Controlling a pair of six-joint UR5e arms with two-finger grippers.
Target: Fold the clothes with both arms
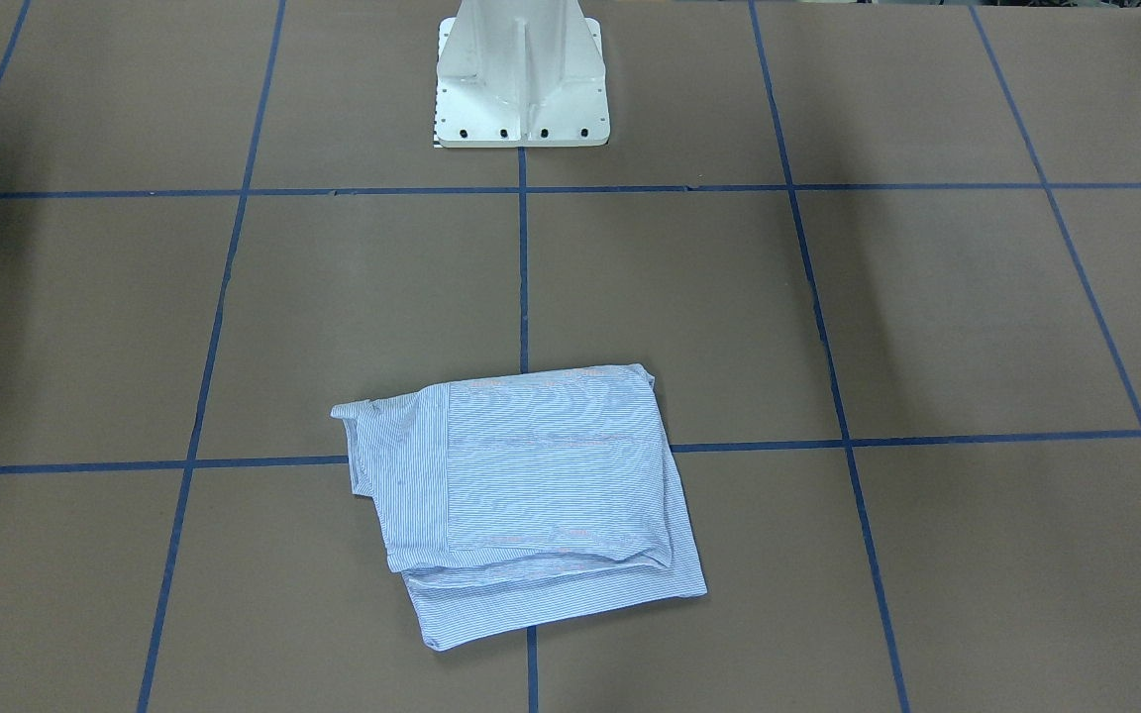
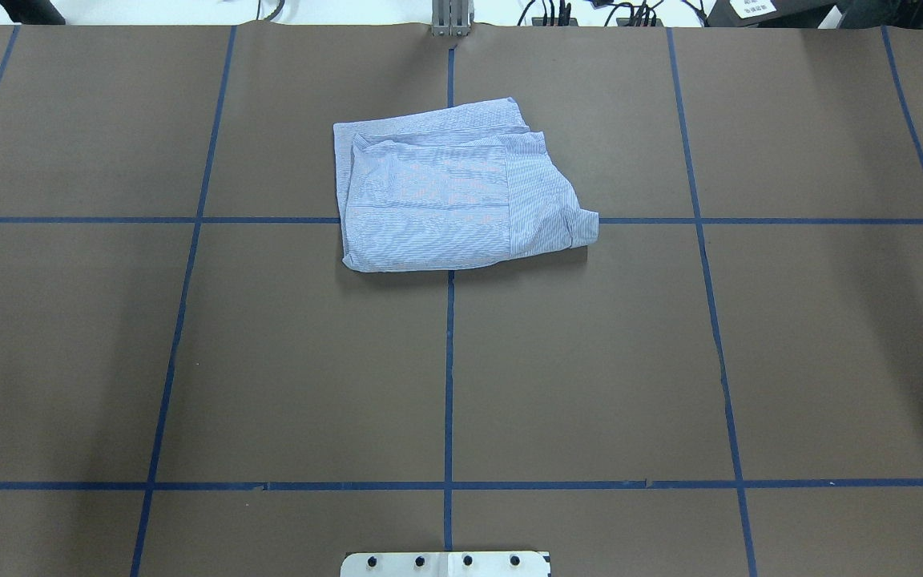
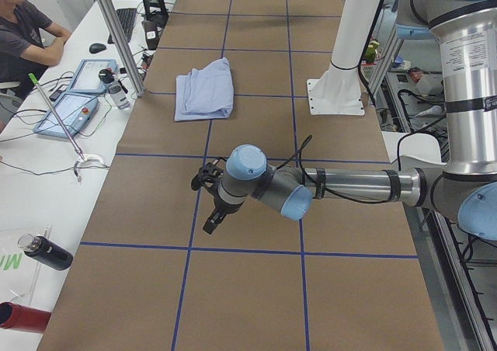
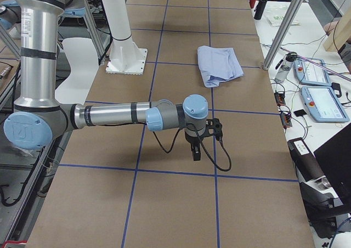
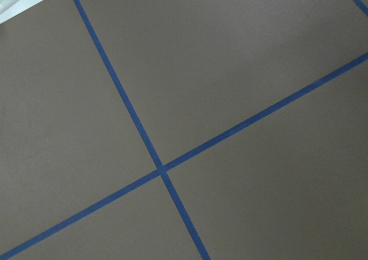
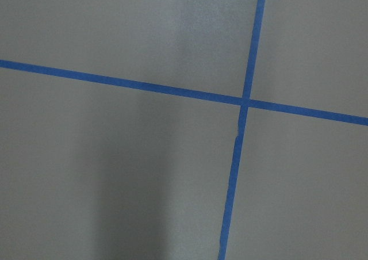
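The blue-and-white pinstriped shirt (image 1: 531, 495) lies folded into a rough rectangle on the brown table, on the far side from the robot's base (image 2: 453, 192). It also shows in the side views (image 3: 204, 88) (image 4: 219, 64). My left gripper (image 3: 210, 215) hangs above the table well away from the shirt. My right gripper (image 4: 196, 149) does the same at the other end. Both show only in the side views, so I cannot tell if they are open or shut. Both wrist views show mostly bare table with blue tape lines; the left one also shows the table's edge in a corner.
The white pedestal base (image 1: 521, 79) stands at the robot's side of the table. A side bench holds tablets (image 3: 78, 110), bottles (image 3: 43, 251) and cables. A seated person (image 3: 19, 33) is beside it. Metal posts (image 3: 116, 33) (image 4: 279, 34) stand at the table's edge.
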